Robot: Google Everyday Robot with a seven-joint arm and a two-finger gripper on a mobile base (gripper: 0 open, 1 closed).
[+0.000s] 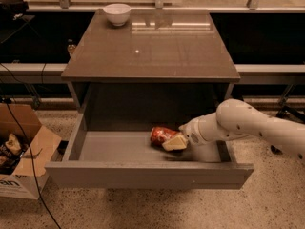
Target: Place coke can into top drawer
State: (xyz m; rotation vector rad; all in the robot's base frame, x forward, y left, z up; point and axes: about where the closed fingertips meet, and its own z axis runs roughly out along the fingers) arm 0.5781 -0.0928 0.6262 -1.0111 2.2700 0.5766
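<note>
The coke can (159,134), red with pale lettering, lies on its side inside the open top drawer (119,149), right of the middle of its pale grey floor. My gripper (172,142) reaches in from the right on a white arm and is around the can's right end, its pale fingers (175,143) opened wide, letting go of the can. The drawer is pulled fully out below the cabinet's brown top (152,44).
A white bowl (116,13) stands at the far left corner of the cabinet top. An open cardboard box (21,151) with snack bags sits on the floor at the left, with black cables beside it. A rail and dark glass run behind the cabinet.
</note>
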